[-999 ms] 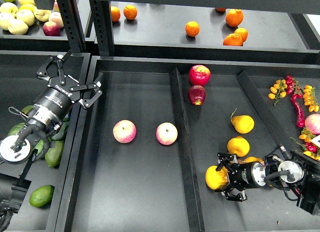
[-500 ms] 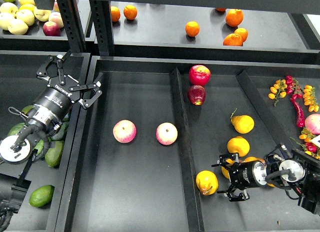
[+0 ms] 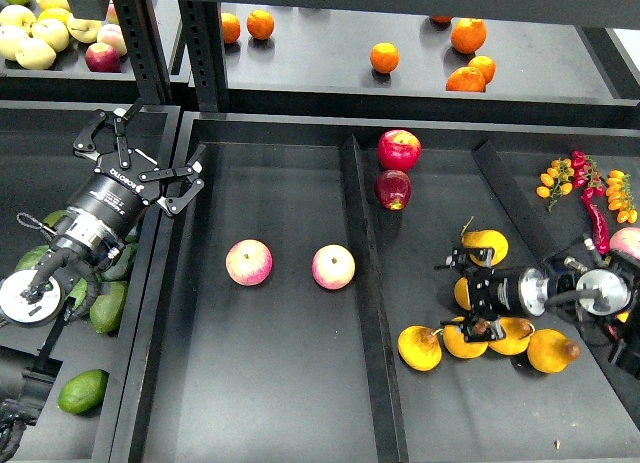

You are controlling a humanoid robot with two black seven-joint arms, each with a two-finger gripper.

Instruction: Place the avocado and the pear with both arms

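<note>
Two arms poised over the fruit bench, neither holding fruit

Two black arms reach over a dark bench (image 3: 270, 403) split into trays by raised dividers. At left, the left gripper (image 3: 138, 155) hangs over the rim between the left tray and the middle tray, its jaws spread wide and empty. Below and behind its arm, green avocados lie in the left tray; one avocado (image 3: 82, 391) sits alone at the near left, apart from the cluster (image 3: 108, 306) partly hidden by the arm.

At right, the right gripper (image 3: 468, 295) points left above a group of yellow-orange pears, its jaws spread and closed on nothing. One pear (image 3: 420, 348) lies at the near left of the group, stem showing, just below the gripper; three more (image 3: 553, 350) sit beside it in a row, and another (image 3: 486, 246) rests just beyond the gripper.

Two pink-yellow apples (image 3: 249, 262) sit side by side, apart, in the middle tray. Two red apples (image 3: 398, 150) lie at the far end of the right tray. Oranges (image 3: 384, 57) dot the far shelf.
</note>
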